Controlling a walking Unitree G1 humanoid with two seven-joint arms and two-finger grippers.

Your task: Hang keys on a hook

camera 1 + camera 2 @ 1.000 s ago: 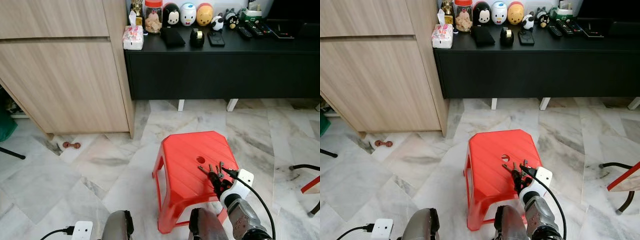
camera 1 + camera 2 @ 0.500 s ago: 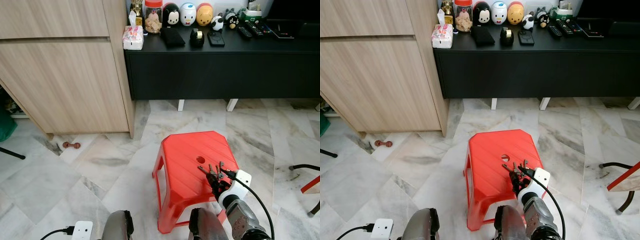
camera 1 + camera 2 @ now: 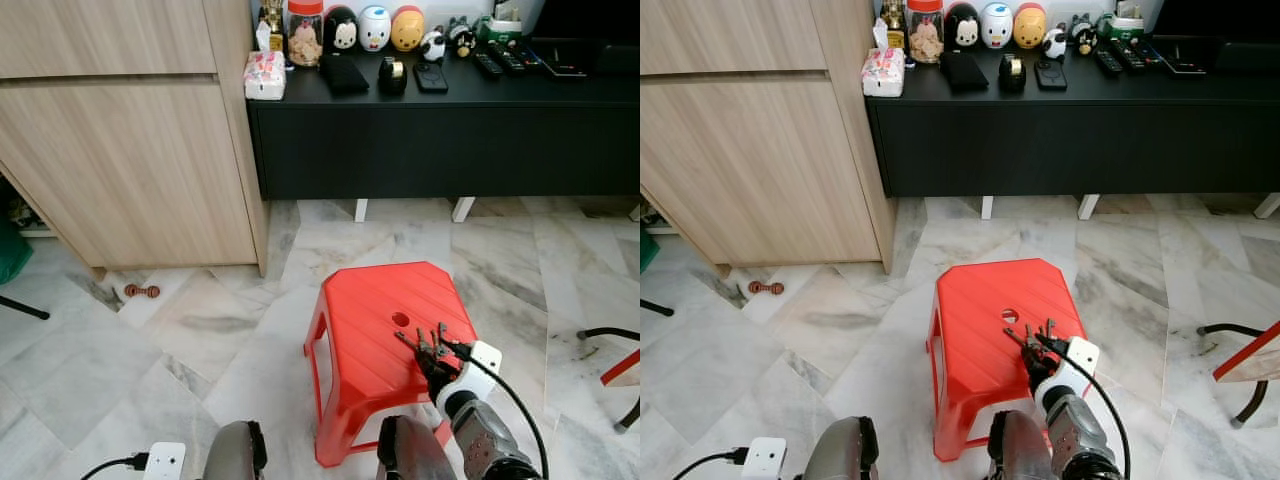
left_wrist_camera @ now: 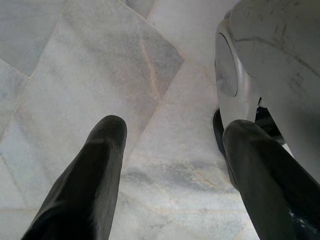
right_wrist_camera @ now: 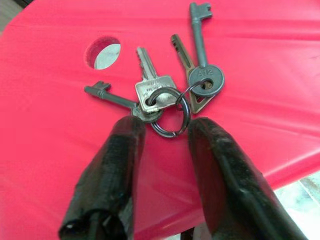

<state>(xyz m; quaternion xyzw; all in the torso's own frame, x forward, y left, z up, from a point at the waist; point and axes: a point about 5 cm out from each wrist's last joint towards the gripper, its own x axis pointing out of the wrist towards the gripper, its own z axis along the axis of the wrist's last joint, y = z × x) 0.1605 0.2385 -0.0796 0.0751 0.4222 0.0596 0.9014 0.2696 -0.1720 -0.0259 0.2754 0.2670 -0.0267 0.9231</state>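
A bunch of keys (image 5: 172,87) on a dark ring lies on top of a red plastic stool (image 3: 365,310), close to the small round hole in the seat. In the eye views the keys (image 3: 424,344) lie near the stool's right front corner. My right gripper (image 5: 165,129) is open just above the seat, one black finger on each side of the ring, and holds nothing. My right gripper (image 3: 436,362) reaches in from the lower right. My left gripper (image 4: 170,127) hangs open over the marble floor beside my own leg.
A black low console (image 3: 450,120) with figurines, a jar and remote controls stands behind the stool. A wooden cabinet (image 3: 130,160) is on the left. A small brown toy (image 3: 142,291) lies on the floor, and a chair leg (image 3: 605,335) is at right.
My right gripper has edged slightly toward the keys. The keys and the stool have not moved.
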